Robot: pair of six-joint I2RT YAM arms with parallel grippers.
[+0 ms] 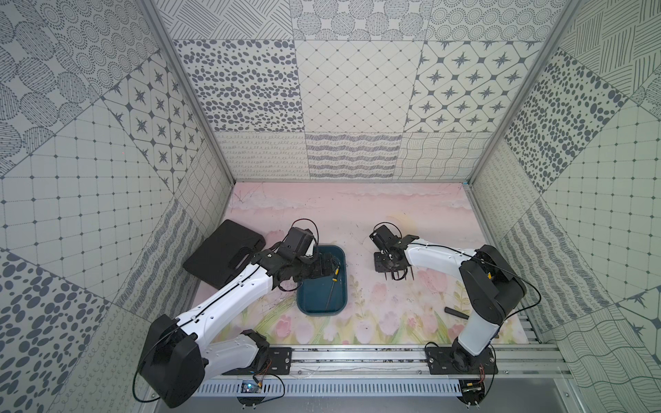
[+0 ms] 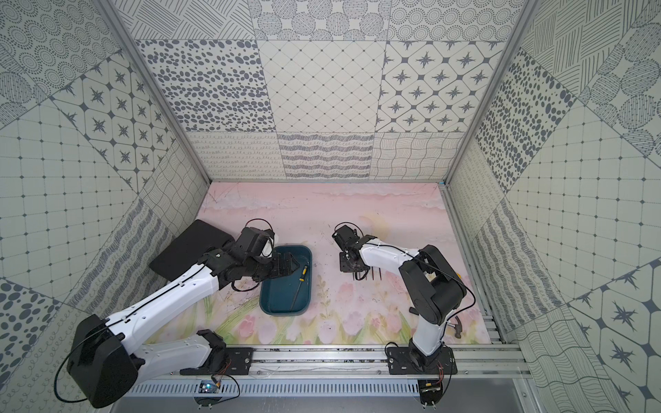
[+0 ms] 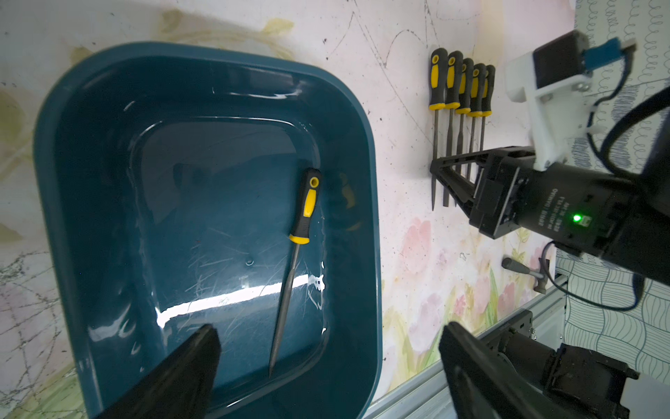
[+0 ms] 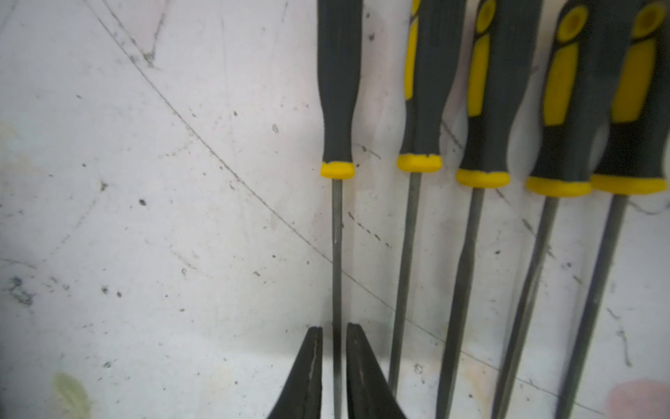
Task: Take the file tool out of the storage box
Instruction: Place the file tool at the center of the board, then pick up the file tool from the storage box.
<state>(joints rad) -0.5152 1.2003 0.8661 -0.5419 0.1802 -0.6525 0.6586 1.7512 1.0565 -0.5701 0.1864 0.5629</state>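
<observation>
While left gripper (image 3: 330,328) hangs spread wide, file tool (image 3: 290,283) lies below it inside storage box (image 3: 90,181); right gripper (image 4: 335,328) narrowly parted, straddling end file (image 4: 337,235) shaft, gaps both sides.

1. The storage box (image 3: 83,203) is a glossy dark teal-blue.
2. The file tool (image 3: 294,268) has a black handle with a yellow inlay and collar, and a grey shaft.
3. The row of files (image 3: 459,90) has the same black-and-yellow handles.
4. The table (image 1: 357,214) is pale pink, printed with tulips and green leaves.
5. The walls (image 1: 357,89) carry grey-on-white dots, stars, grids and waves.
6. The board (image 1: 218,257) is plain black.
</observation>
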